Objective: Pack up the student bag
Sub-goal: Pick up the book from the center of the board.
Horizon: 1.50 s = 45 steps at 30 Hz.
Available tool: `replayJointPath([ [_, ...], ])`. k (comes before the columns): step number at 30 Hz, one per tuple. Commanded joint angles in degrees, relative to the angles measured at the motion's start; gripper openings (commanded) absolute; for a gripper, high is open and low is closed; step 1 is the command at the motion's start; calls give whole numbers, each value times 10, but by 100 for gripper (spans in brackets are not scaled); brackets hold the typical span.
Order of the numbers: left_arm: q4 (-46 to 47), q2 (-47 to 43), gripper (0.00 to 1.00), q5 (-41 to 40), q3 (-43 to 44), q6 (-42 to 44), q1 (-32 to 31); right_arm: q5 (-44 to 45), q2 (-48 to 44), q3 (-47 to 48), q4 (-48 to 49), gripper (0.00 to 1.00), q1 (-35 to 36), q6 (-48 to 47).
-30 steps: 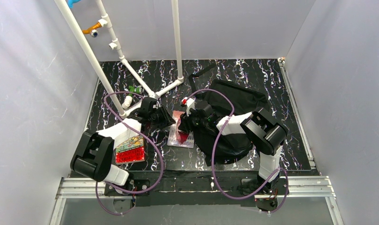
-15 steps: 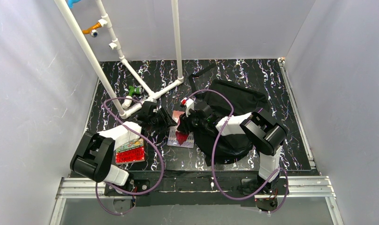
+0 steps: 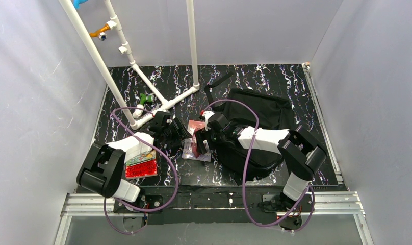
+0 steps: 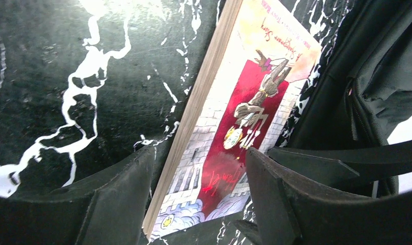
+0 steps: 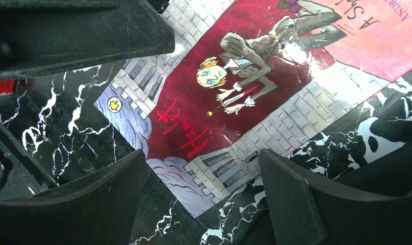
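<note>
Black tabletop (image 3: 295,81) bore the book (image 4: 255,107) beside the student bag (image 3: 265,109), not yet packed; left tool (image 4: 200,155) and right tool (image 5: 201,155) gaped empty above it.

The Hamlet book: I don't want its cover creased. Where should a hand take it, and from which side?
I'd take the long tan edge facing the left hand, coming from that side. The book lies flat on the table with that edge exposed; its other long edge lies by the student bag.
</note>
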Motion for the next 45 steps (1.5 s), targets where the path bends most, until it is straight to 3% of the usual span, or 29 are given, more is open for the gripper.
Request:
replayJointPath([
  [1,-7,25,65,28,17,10,-1,16,13,-18,-14,89,-1,48],
  [5,-2,48,64,65,26,-4,-1,14,41,-18,21,80,-1,64],
  [11,5,31,56,109,28,-22,-1,22,47,-36,31,77,-1,71],
  [19,21,-9,31,132,31,-42,-4,11,55,-63,57,74,-1,68],
  [24,9,-10,8,114,27,-42,-5,12,43,-52,44,75,0,52],
  [32,-110,-17,3,83,64,-21,-4,91,-58,-48,2,91,37,-113],
  [39,-163,-23,1,82,87,-10,1,227,-169,-132,89,98,143,-278],
  [45,-195,-42,1,101,112,-14,5,320,-191,-164,152,98,231,-374],
])
